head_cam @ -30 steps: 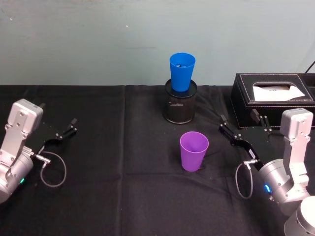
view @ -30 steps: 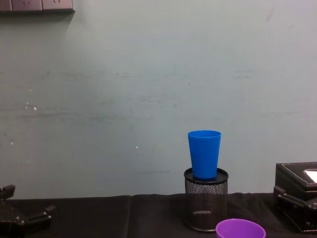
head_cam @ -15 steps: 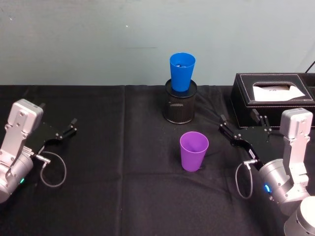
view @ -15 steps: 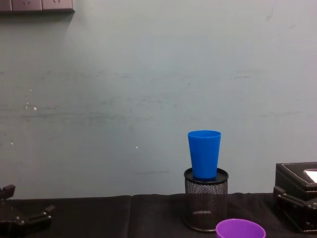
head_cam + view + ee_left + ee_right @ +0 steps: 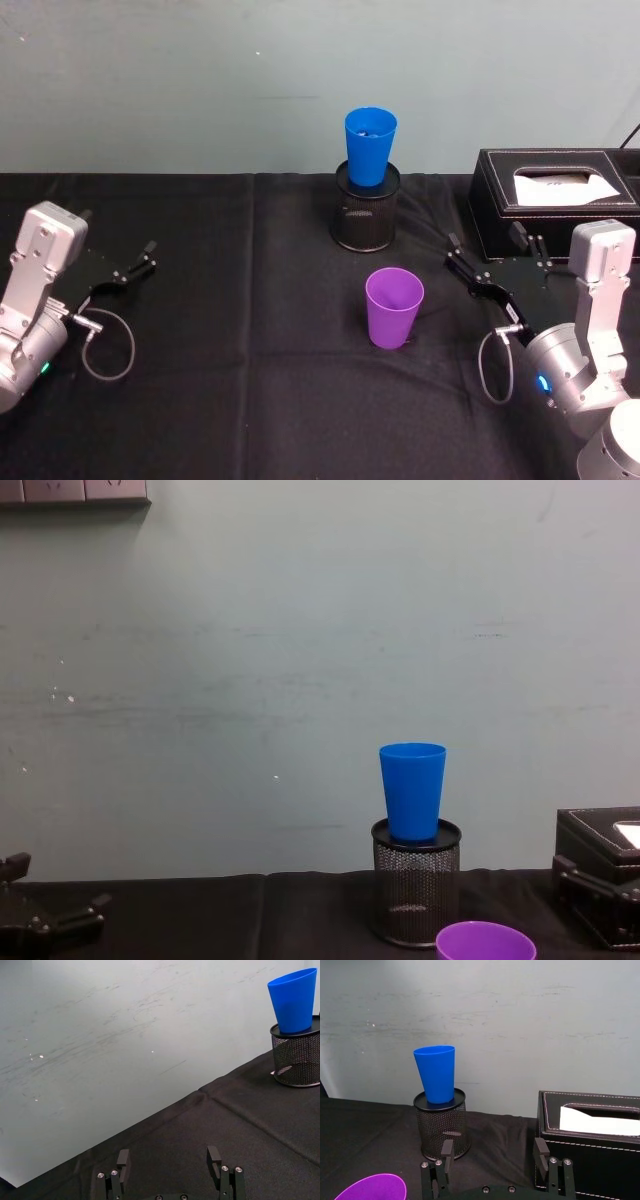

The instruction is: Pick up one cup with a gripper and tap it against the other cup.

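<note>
Both jaws stand wide and empty: right gripper (image 5: 495, 262) just right of the purple cup (image 5: 393, 307), left gripper (image 5: 118, 265) parked far left. Beyond, the blue cup (image 5: 370, 146) sits on the mesh holder (image 5: 366, 220). Nothing has moved in the last second, so the pickup hasn't begun.

Head camera looks down from above on the black table (image 5: 250, 400). Chest camera sits low, near table height, facing the wall. Each wrist camera looks forward past its own fingers. All four share the blue cup (image 5: 370, 146) on the mesh holder (image 5: 366, 220); the chest view's lower edge probably crops the table.
</note>
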